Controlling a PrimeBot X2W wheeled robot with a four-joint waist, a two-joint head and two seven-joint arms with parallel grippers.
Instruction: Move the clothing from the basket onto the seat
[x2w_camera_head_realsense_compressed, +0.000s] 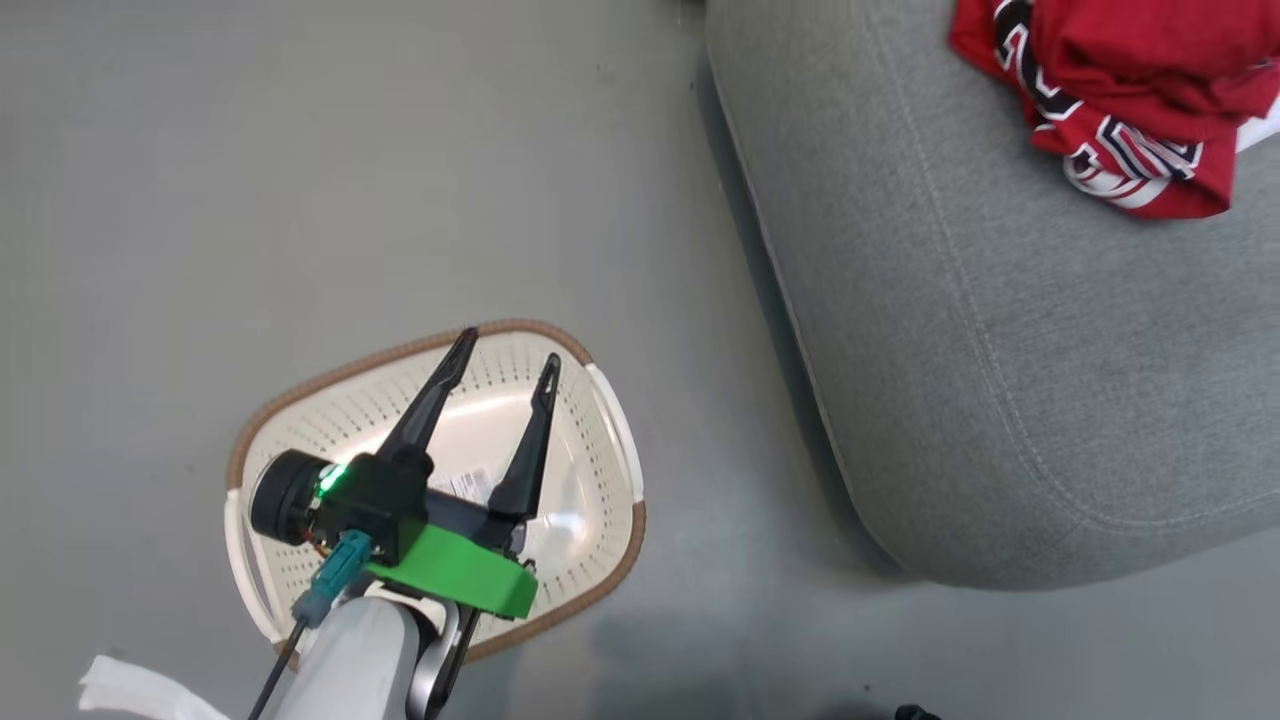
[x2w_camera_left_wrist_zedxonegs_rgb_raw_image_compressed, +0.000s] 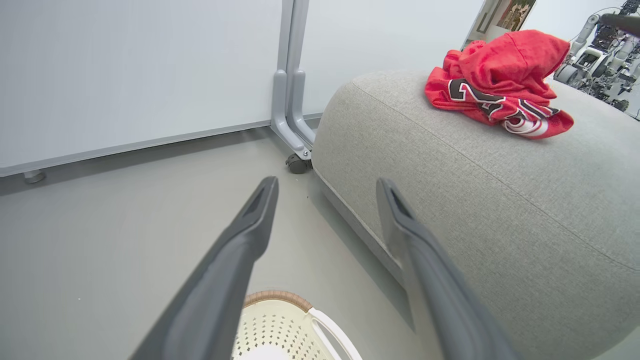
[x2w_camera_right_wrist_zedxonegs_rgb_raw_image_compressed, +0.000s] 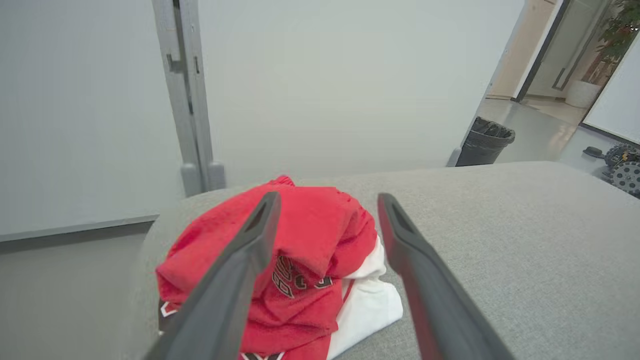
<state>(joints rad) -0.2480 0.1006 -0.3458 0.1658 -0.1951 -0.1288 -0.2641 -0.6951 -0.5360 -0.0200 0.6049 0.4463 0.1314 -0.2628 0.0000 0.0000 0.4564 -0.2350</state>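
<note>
Red basketball garments (x2w_camera_head_realsense_compressed: 1130, 70) lie heaped on the grey seat cushion (x2w_camera_head_realsense_compressed: 1000, 350); the laundry basket (x2w_camera_head_realsense_compressed: 340, 378) looks empty. The left gripper (x2w_camera_head_realsense_compressed: 510, 348) and right gripper (x2w_camera_right_wrist_zedxonegs_rgb_raw_image_compressed: 327, 200) are both spread, holding nothing. Lift the right one straight up, clear of the folds.

We see smooth grey floor (x2w_camera_head_realsense_compressed: 350, 180), white partition panels (x2w_camera_left_wrist_zedxonegs_rgb_raw_image_compressed: 130, 75) w/ a grey post (x2w_camera_left_wrist_zedxonegs_rgb_raw_image_compressed: 290, 75) on a caster (x2w_camera_left_wrist_zedxonegs_rgb_raw_image_compressed: 298, 164); even, soft light. Farther back: black bin (x2w_camera_right_wrist_zedxonegs_rgb_raw_image_compressed: 484, 141) near a doorway (x2w_camera_right_wrist_zedxonegs_rgb_raw_image_compressed: 542, 65), plant (x2w_camera_right_wrist_zedxonegs_rgb_raw_image_compressed: 622, 25) beyond.

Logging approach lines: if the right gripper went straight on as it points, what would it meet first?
Likely the crumpled red basketball clothing on the grey fabric seat; depth is unclear.
</note>
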